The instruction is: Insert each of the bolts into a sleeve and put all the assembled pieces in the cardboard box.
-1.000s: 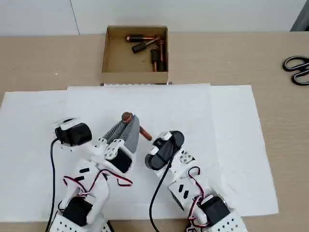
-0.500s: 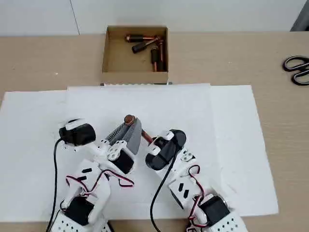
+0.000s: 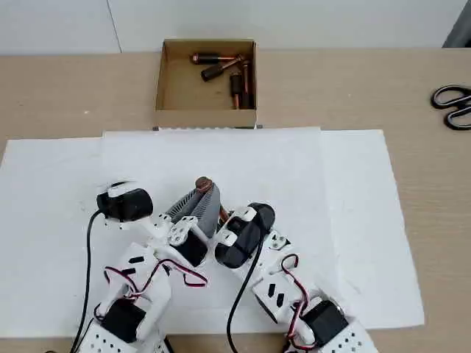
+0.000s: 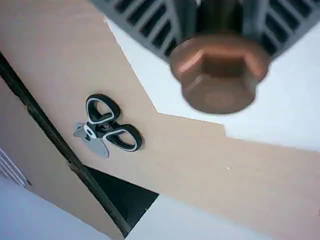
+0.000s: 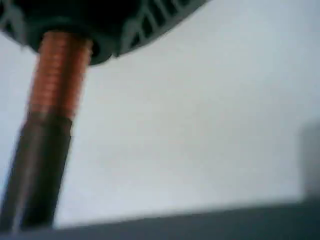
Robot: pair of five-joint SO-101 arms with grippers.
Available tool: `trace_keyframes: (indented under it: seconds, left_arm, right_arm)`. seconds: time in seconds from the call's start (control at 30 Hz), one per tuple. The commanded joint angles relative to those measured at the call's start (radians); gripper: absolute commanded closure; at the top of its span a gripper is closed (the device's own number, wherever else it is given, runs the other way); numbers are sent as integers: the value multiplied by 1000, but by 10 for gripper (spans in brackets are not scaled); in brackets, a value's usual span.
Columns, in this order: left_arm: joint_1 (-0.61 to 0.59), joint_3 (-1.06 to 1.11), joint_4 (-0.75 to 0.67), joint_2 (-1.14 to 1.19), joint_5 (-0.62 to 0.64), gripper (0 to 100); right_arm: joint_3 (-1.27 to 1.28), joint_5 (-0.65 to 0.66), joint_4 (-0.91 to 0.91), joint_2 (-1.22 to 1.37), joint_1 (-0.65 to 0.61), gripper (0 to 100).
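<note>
The left gripper (image 3: 205,191) is clamping its fingers on a bolt (image 4: 218,75) just behind the hex head, holding it above the white paper (image 3: 338,198). The right gripper (image 5: 65,30) is pinching a dark sleeve, where the copper thread of what looks like the same bolt is running in. The cardboard box (image 3: 206,118) is sitting well apart at the far side of the table, with finished pieces (image 3: 224,70) lying inside. With both grippers holding one piece, any pull out of line is risking a jam or a twisted grip. If the right fingers let go while the bolt is tilting thread-down, the sleeve could slide off and roll across the paper, short of the box.
</note>
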Motion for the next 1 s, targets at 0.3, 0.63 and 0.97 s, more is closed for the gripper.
trace_keyframes:
  seconds: [0.3,0.63,0.97]
  left_arm:
    - [210,-10,278,-14,-75,995]
    - [187,-16,362,-14,-133,745]
    - [26,-139,459,-14,-272,660]
  right_arm:
    - [-26,2,-27,-15,-10,995]
    - [-28,46,-27,-15,-13,995]
    - [-28,77,-27,-15,-10,995]
